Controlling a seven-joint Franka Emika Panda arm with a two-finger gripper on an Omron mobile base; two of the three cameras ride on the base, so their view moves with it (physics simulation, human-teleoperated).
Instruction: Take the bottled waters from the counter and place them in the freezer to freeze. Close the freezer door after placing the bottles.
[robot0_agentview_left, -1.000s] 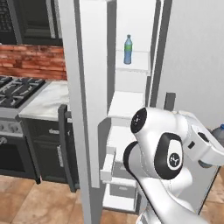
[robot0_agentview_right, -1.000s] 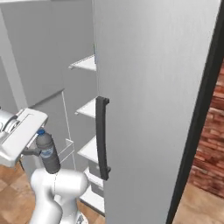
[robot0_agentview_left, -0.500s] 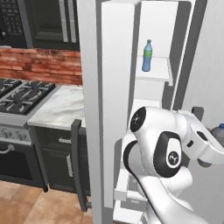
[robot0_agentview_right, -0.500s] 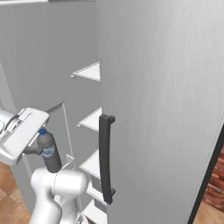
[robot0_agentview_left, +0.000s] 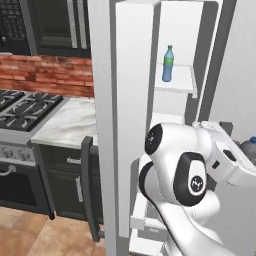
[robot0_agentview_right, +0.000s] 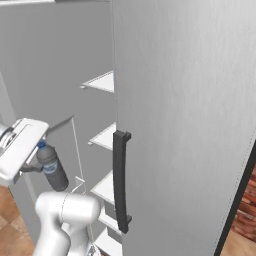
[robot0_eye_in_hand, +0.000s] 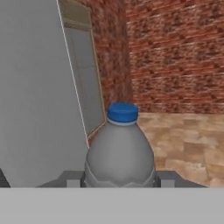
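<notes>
Gripper (robot0_eye_in_hand: 120, 183): clenched on the grey bottle (robot0_eye_in_hand: 120, 151) (blue cap) — beside the freezer (robot0_agentview_left: 175, 100).
Blue bottle (robot0_agentview_left: 168, 63): upright on a freezer shelf (robot0_agentview_left: 181, 80).
Freezer door (robot0_agentview_left: 117, 125): open.

Arm: white, rising from the lower left.
Gripper (robot0_agentview_right: 36, 162): at the left edge, jaws clamped on the grey bottle.
Grey bottle (robot0_agentview_right: 52, 171): blue cap, pale label band, held tilted, cap toward the upper left.
Freezer (robot0_agentview_right: 60, 90): open, pale grey inner wall, white shelves (robot0_agentview_right: 102, 81) stepping down toward the lower right.
Fridge door (robot0_agentview_right: 185, 110): broad pale grey panel, nearest the camera.
Handle (robot0_agentview_right: 120, 182): dark vertical bar on the door's left edge.
</notes>
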